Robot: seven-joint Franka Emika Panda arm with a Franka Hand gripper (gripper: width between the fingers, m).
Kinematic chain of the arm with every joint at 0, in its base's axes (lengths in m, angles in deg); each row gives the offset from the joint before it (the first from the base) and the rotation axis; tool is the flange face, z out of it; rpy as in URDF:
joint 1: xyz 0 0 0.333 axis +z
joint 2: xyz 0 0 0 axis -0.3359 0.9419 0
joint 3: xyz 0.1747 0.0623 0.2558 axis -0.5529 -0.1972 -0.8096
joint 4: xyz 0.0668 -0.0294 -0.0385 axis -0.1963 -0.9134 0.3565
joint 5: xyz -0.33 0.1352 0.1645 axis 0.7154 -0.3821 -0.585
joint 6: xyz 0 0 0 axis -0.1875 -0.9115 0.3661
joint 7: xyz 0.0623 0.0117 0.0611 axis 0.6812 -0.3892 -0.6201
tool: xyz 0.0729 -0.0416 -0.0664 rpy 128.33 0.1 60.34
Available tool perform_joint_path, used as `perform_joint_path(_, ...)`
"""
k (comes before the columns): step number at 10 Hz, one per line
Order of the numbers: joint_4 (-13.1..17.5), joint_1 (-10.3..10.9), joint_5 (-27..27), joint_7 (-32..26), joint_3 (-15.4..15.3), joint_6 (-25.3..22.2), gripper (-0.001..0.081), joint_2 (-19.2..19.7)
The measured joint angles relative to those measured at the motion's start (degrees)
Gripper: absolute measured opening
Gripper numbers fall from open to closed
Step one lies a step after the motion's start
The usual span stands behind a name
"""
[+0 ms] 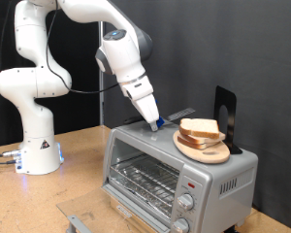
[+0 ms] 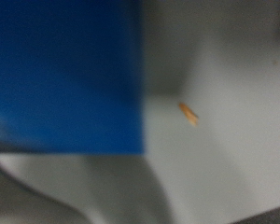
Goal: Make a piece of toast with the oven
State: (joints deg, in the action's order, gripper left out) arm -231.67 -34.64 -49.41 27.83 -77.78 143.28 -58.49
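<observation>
The silver oven (image 1: 144,146) stands at the exterior view's lower right, and its wire rack (image 1: 144,180) shows in its front. On its top lies a round wooden plate (image 1: 210,152) bearing two stacked slices of pale bread, the piece of toast (image 1: 200,129) among them. My gripper (image 1: 155,122) reaches down to the oven's top, just left of the plate, with its blue fingertips at the metal. Nothing shows between the fingers. The wrist view is a blur of a blue surface (image 2: 65,75) against grey metal (image 2: 224,159).
Two round knobs (image 1: 186,203) and a red light (image 1: 189,183) sit on the oven's right front panel. A black upright stand (image 1: 224,110) rises behind the plate. The robot's white base (image 1: 34,146) stands at the left on the wooden table (image 1: 78,175). A grey piece (image 1: 82,221) lies before the oven.
</observation>
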Motion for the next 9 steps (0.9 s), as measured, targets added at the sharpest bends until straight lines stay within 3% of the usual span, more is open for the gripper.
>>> perform_joint_path(2, 0.0, 0.27, -1.07, 0.03, -0.6, 0.07, 0.0538, -0.04)
perform_joint_path(3, 0.0, 0.29, -1.55, 0.03, -0.84, 0.07, 0.0538, -0.11)
perform_joint_path(4, 0.0, 0.35, -1.84, 0.03, -0.93, 0.06, 0.0482, -0.15)
perform_joint_path(9, 0.0, -0.39, -1.12, 0.26, 0.35, -3.57, 0.0482, -1.23)
